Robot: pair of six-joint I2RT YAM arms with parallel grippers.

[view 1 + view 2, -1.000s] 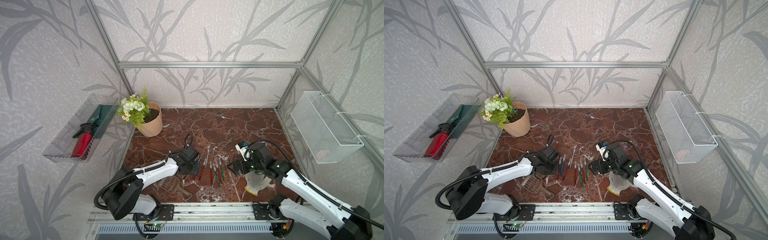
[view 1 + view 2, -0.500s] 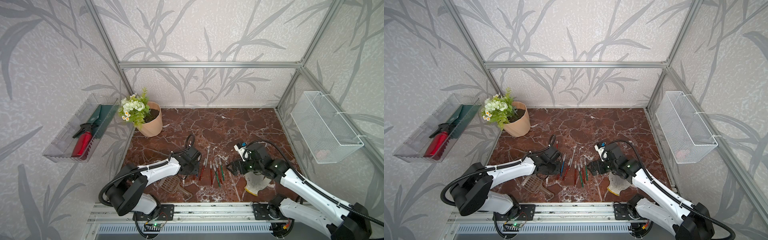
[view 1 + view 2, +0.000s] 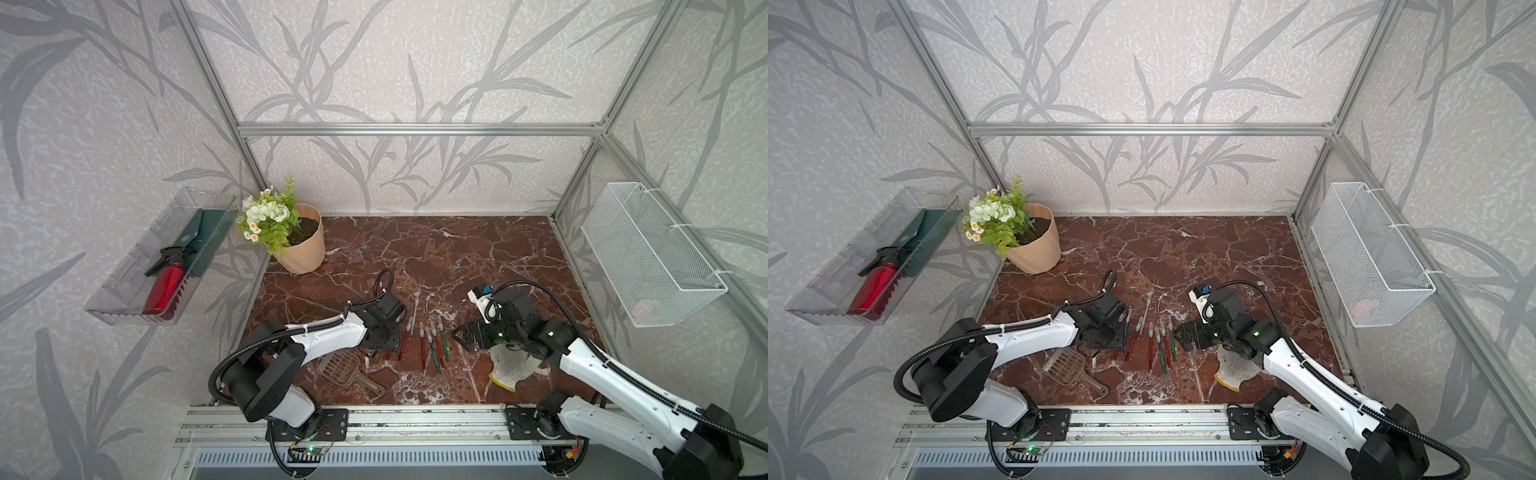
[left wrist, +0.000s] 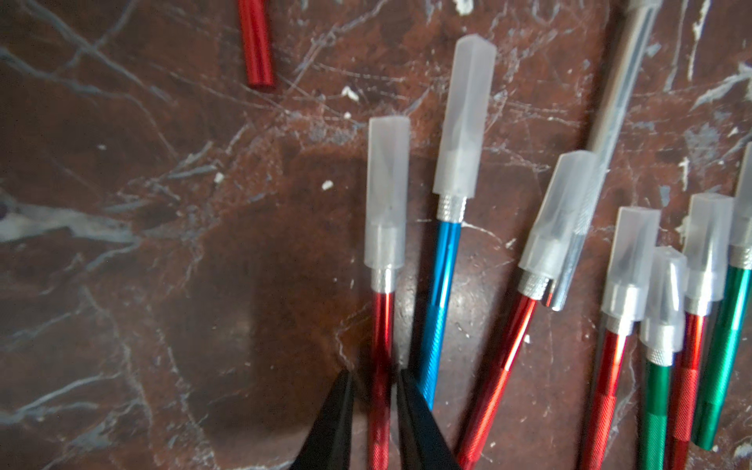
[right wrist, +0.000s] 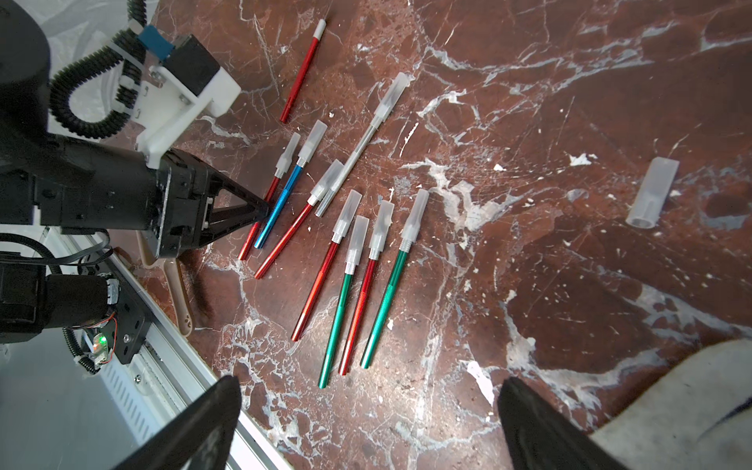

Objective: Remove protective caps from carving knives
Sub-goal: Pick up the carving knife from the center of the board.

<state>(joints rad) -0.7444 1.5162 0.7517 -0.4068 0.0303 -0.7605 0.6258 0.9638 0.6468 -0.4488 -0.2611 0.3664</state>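
Several carving knives (image 3: 424, 340) with red, blue and green handles lie side by side on the marble floor, each tipped with a translucent protective cap (image 4: 386, 191). My left gripper (image 4: 375, 380) is down at the left end of the row. Its narrow open jaws straddle the handle of a red knife (image 4: 381, 325), which lies flat with a slim gap on either side. In the right wrist view the left gripper (image 5: 264, 209) is at that knife's middle. One loose cap (image 5: 651, 191) lies apart on the floor. My right gripper (image 5: 368, 386) hovers wide open and empty, right of the row.
A brown slotted scoop (image 3: 345, 368) lies near the front rail, left of the knives. A white cloth (image 3: 509, 365) lies under the right arm. A flower pot (image 3: 303, 245) stands at the back left. A wire basket (image 3: 648, 257) and a clear tray (image 3: 124, 282) hang on the side walls.
The left jaws have narrowed a little around the red knife's handle. The right arm has barely moved and stays wide open.
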